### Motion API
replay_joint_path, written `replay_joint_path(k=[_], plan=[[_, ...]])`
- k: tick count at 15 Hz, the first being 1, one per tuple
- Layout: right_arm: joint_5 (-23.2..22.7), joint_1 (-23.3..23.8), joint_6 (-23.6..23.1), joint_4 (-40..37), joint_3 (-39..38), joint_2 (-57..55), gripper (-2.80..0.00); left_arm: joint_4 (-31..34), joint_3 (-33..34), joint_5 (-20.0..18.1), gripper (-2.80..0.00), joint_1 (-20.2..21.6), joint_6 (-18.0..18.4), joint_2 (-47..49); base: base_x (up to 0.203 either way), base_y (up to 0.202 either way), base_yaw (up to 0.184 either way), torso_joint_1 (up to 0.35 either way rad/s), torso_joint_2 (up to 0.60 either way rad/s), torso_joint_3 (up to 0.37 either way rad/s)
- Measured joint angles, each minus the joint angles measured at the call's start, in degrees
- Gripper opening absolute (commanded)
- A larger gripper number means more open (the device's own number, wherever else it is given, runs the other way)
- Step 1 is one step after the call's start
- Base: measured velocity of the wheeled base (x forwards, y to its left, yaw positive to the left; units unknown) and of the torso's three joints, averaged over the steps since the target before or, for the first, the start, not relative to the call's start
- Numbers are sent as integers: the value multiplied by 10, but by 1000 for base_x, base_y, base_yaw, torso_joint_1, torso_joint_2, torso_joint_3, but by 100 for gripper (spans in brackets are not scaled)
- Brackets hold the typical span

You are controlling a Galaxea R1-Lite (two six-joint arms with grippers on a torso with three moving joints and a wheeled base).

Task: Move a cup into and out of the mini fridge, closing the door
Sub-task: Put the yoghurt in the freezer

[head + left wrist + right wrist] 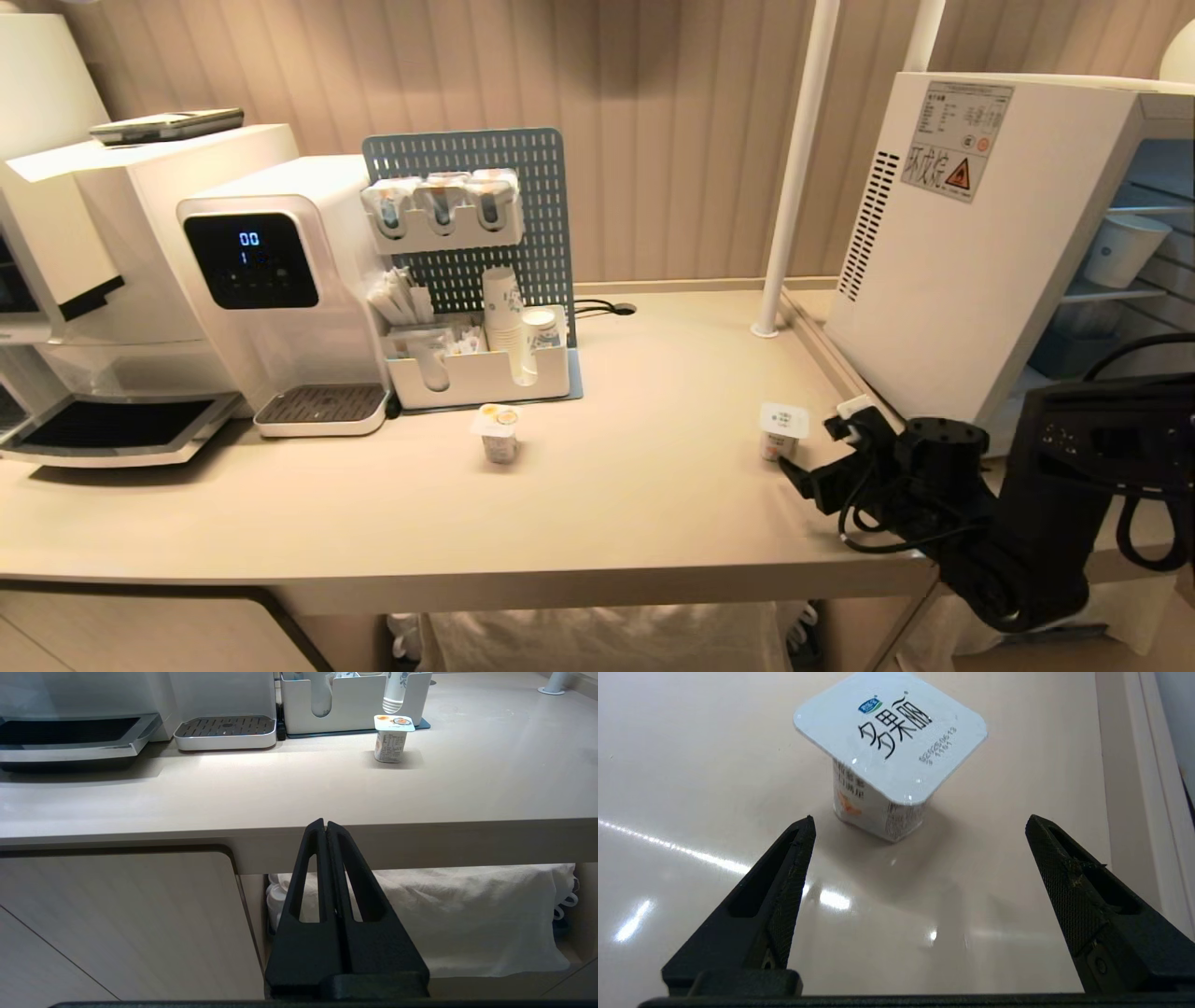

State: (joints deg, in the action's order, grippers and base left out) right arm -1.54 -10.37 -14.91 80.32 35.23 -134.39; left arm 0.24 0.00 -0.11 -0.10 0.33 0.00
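The right gripper stands with its jaws spread wide and holds nothing. In the right wrist view the two black fingers occupy the lower left and lower right of the frame, with bare countertop between them. The yogurt cup stands upright on the countertop in the upper centre of that frame, just beyond the fingertips and apart from both. Its square white foil lid carries printed characters and faces the camera; the tub below shows an orange mark.

In the head view the same yogurt cup sits at centre right, near the countertop's right edge. The right gripper lies immediately to the cup's right and slightly below it; its arm runs toward the lower right corner.

The mini fridge fills the upper right of the head view, its vented white side and warning sticker facing the camera. Its interior shows at the far right edge, with a white cup on a wire shelf; the door cannot be made out.

A second yogurt cup stands at centre, below a white organiser tray.

The left gripper, at lower centre of the left wrist view, has its fingers pressed together and empty, level with the countertop's front edge.
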Motion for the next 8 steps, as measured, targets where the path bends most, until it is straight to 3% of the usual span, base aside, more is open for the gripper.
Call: replay_joint_path(k=[3,7,8], plan=[[0,-8,6,-78,76,-17,0,0,0,0,-280,0,0,0,0,0,0,0,0,0],[7,-11,9,-127,156,-48,0,0,0,0,-280,0,0,0,0,0,0,0,0,0],[7,-10,10,-140,173,-54,-280,0,0,0,-280,0,0,0,0,0,0,0,0,0]])
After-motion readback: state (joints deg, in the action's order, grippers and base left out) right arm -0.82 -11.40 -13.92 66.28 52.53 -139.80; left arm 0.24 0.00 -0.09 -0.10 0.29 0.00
